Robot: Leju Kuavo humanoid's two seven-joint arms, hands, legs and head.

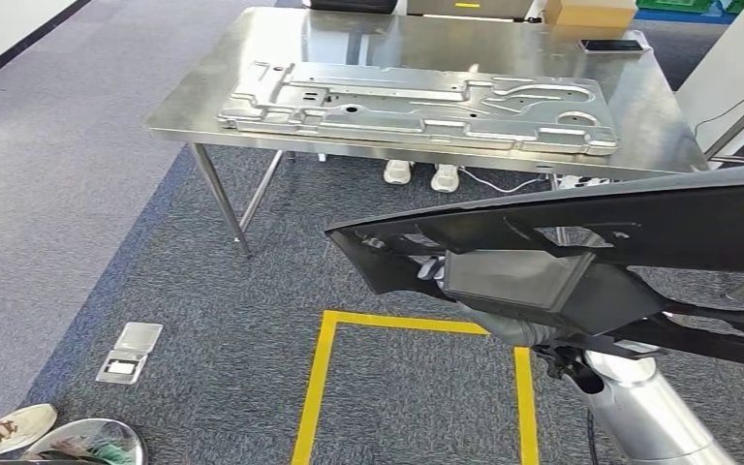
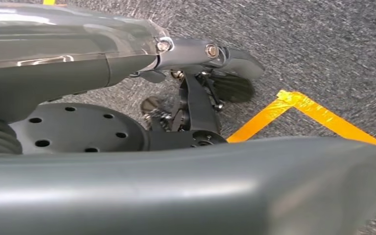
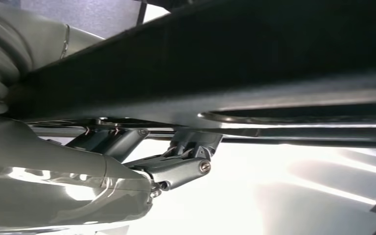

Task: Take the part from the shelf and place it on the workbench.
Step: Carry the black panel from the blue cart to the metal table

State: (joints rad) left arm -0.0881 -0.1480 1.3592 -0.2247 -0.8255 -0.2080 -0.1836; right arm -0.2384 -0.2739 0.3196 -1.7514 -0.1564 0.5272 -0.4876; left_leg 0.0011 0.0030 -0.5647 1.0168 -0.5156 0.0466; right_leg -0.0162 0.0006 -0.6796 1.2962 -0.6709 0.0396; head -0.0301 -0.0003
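right hand [image 3: 176, 169] fingers: gripping black part [image 1: 581, 228] | left hand [image 2: 196, 73] fingers: cannot tell

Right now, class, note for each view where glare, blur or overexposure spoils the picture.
Head view: sharp, soft reflections on the steel workbench. Left wrist view: the grey carpet is sharp. Right wrist view: background blown out white; the long black plastic part is dark and blurred.
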